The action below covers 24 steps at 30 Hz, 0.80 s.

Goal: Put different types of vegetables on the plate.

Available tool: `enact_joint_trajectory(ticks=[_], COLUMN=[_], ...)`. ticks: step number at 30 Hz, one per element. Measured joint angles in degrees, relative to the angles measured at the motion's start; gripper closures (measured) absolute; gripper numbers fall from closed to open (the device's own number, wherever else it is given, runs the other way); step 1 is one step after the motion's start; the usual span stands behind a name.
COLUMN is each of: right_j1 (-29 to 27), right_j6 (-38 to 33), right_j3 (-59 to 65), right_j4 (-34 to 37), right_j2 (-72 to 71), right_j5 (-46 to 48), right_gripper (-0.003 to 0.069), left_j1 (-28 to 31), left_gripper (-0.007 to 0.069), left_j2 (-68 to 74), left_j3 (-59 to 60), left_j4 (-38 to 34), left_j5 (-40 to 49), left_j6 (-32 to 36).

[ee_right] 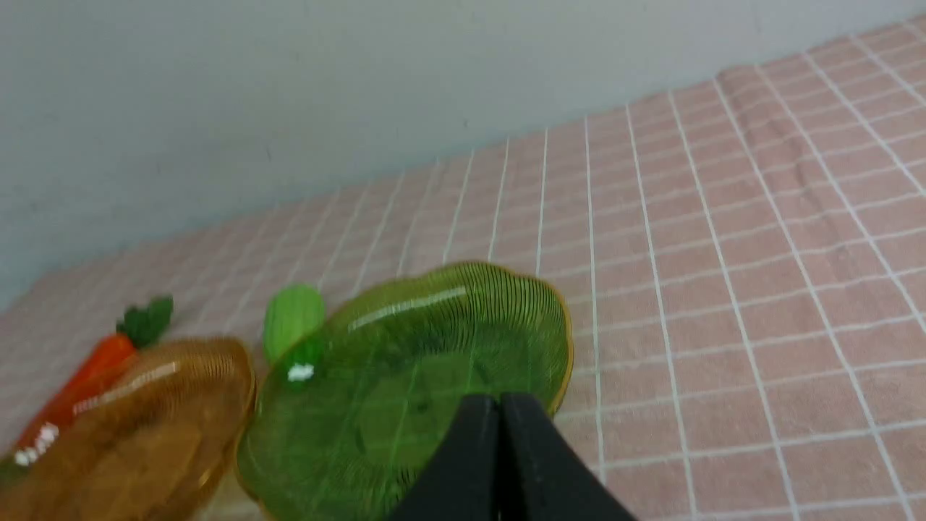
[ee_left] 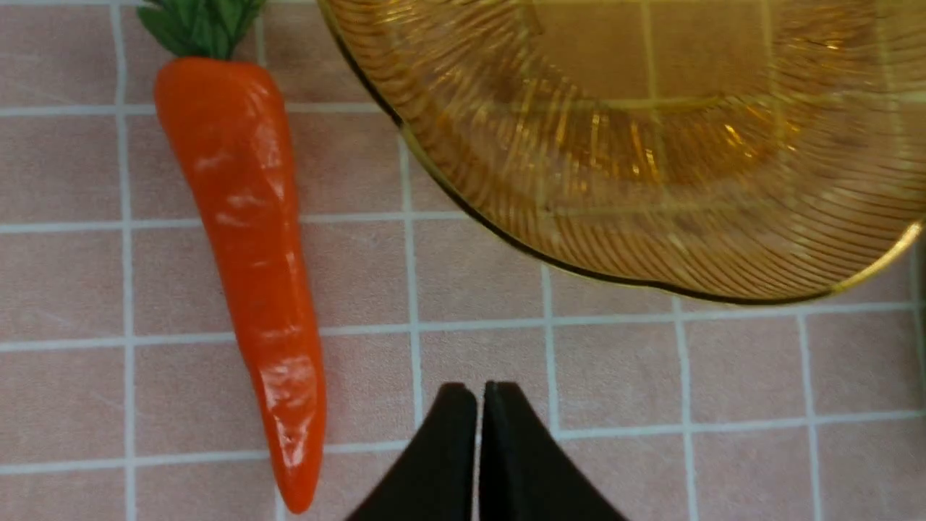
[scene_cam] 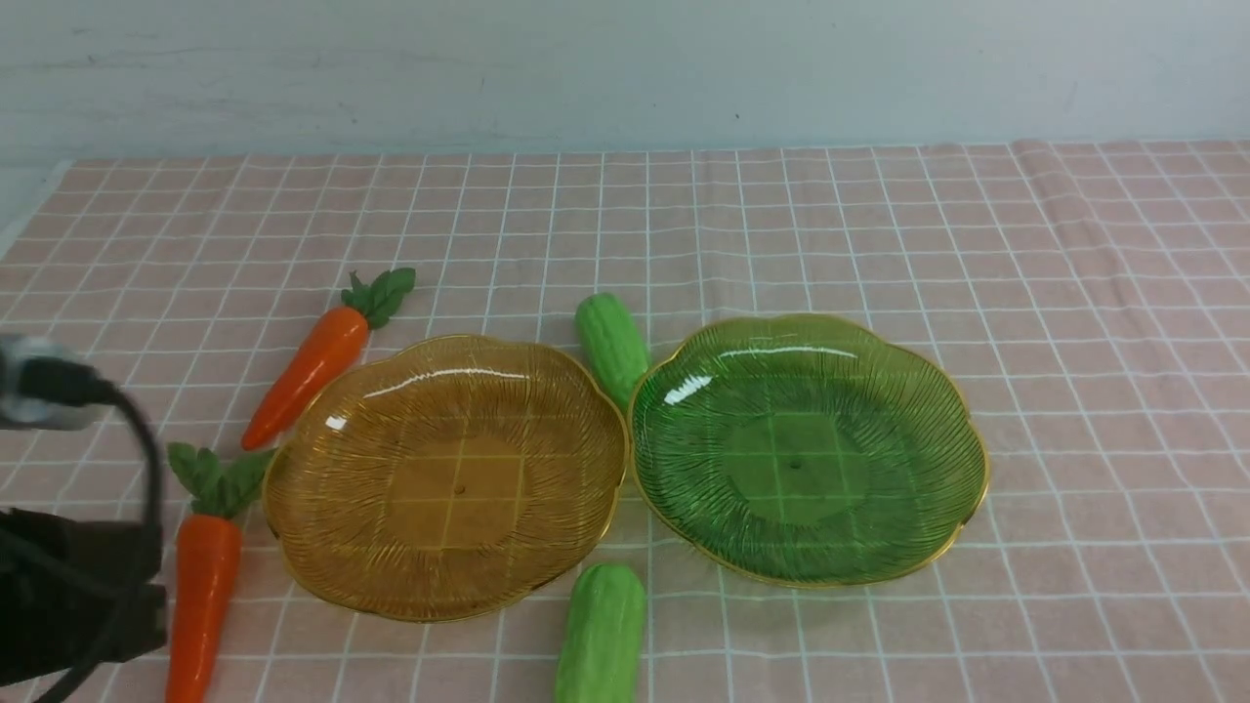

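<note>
Carrot (scene_cam: 203, 596): near-left on surface, beside amber plate (scene_cam: 332, 532), long axis near-to-far, leaves far.
Left pincer (ee_left: 479, 405): closed, empty, just beside its tip; nearer arm.
Right pincer (ee_right: 499, 416): closed, empty, near green plate (ee_right: 405, 340).

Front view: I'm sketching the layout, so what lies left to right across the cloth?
Near carrot → far carrot → amber plate → green plate.
</note>
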Motion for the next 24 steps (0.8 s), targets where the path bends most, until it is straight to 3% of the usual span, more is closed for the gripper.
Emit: enact_joint_trajectory(ticks=[6,12,15,20,24], right_j1=[0.00,0.00,0.00,0.00,0.00], right_j6=[-11.15,-15.05,-15.78,-15.95,-16.66], right_j3=[-15.94,-16.27,-16.17,-16.17,-16.17], right_j4=[-2.56,-0.33,0.31,0.60,0.60], right_j2=[16.54,20.38,20.44,20.44,20.44], right_j5=[20.24,23.87,23.82,23.21,23.20], right_gripper=[0.0674,0.0674,0.0674,0.0674,0.0674], left_j1=[8.40,10.72,10.78,10.83,10.87], left_gripper=[0.0627,0.0603,0.0539,0.0313,0.0214], left_j2=[5.81,9.52,12.03,17.17,22.27], left_j3=[-1.19,-1.19,-1.19,-1.19,-1.27], left_j4=[-0.06,-0.53,-0.55,-0.55,-0.55], left_j5=[-1.27,-1.42,-1.81,-3.96,-6.70], left_j6=[-0.14,3.05,6.13,7.98,8.09])
